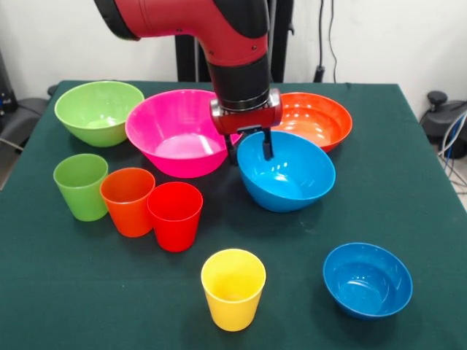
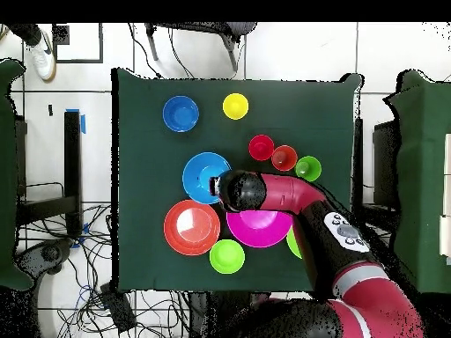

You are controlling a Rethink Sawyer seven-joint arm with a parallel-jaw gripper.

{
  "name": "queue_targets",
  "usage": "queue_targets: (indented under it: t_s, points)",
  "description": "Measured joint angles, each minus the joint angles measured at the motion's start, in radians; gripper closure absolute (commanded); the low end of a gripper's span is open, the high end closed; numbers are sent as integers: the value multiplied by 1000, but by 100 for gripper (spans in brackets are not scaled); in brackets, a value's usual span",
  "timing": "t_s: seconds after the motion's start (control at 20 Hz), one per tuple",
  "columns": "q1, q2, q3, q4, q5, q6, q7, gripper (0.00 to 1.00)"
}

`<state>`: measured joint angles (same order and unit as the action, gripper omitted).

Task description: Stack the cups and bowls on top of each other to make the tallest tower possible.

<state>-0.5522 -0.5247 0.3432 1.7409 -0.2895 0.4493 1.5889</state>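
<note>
My gripper is open at the far-left rim of the big blue bowl, with one finger inside it and the other outside. The bowl leans over. In the overhead view the gripper sits at the blue bowl's edge. The big pink bowl, orange bowl and big light-green bowl stand behind. The green cup, orange cup, red cup and yellow cup stand upright. The small blue bowl is at the front right. No pile shows.
The small light-green bowl shows only in the overhead view, near the robot's base between the orange bowl and pink bowl. The arm crosses above the pink bowl. The green table has bare cloth at the right.
</note>
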Motion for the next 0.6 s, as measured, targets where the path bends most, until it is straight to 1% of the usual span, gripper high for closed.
queue_targets:
  t_s: [0.6]
  points:
    - [3,-96,6,6,0,47,0,0]
